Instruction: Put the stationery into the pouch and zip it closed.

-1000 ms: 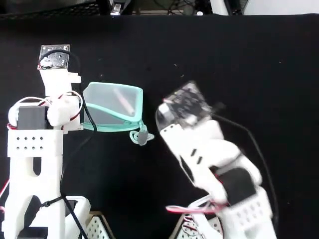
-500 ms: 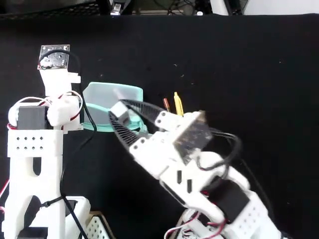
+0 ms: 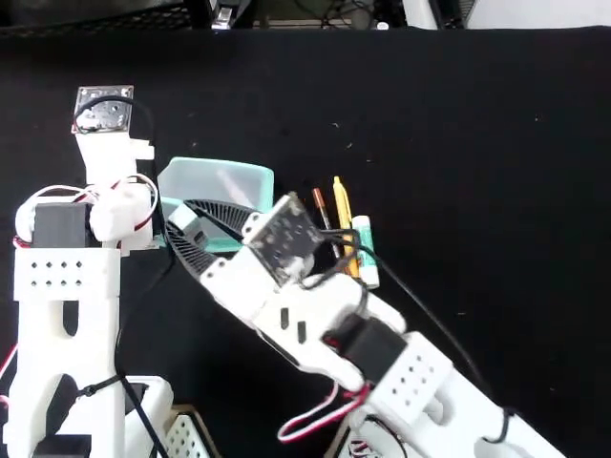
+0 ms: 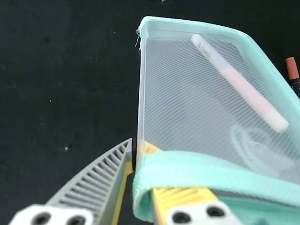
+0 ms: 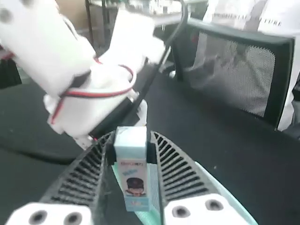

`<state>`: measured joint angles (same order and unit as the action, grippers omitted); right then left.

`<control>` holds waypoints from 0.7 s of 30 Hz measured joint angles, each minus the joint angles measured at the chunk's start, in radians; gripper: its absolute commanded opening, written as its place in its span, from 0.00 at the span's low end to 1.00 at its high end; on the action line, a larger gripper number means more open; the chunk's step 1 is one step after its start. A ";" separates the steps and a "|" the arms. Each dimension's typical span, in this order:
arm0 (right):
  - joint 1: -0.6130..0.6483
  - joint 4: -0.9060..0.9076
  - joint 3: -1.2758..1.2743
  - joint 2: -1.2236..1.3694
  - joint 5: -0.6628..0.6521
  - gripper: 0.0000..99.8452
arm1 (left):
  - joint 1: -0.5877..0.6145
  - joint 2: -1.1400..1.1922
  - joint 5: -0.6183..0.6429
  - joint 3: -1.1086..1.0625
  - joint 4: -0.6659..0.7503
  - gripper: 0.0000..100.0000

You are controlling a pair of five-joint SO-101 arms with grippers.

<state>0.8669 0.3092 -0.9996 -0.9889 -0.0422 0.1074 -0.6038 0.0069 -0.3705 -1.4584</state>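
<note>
Black surface (image 3: 477, 114) wall to wall, and both white arms are working its left half. The left claw (image 4: 137, 154) is pinched shut on the pouch's thick teal rim. That pouch (image 3: 215, 186) lies in the left half of the surface, about midway between the far and near edges. Its mesh wall looks thin and floppy, so I'd call it light and liable to sag or slide. The padded rim is the sensible place to hold it, and that is where it's held.

Through the mesh there's a pink-and-white pen (image 4: 239, 82) already lying inside. The right arm reaches in diagonally from the near right corner. The right claw (image 5: 132, 140) sits narrow, gripping a small pale-blue eraser (image 5: 133, 178) across its slim sides, right at the pouch's near rim. The eraser looks stiff and light, an easy hold, though it could tip if the mouth droops.

Just right of the pouch, towards the middle of the surface, three pieces wait: a white-and-green stick (image 3: 366, 253), a yellow pen (image 3: 339, 200) and a brown pencil (image 3: 320, 203). They're slim, hard and likely to roll, so best taken mid-barrel.

In the way: the right arm's body and black cable lie across those three. The left arm's wrist crowds the pouch's left end, so the gap at the mouth is tight.
</note>
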 measured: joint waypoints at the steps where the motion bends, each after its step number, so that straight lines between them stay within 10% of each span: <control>1: 0.000 -0.009 0.000 0.018 0.000 0.01 | 0.003 0.000 -0.002 0.000 0.000 0.03; 21: -0.083 -0.040 -0.097 0.072 0.000 0.01 | -0.003 0.002 -0.002 -0.002 0.000 0.03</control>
<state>0.7841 0.2693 -1.0963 -0.9168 -0.0422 0.1043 -0.6022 0.0054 -0.3721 -1.4584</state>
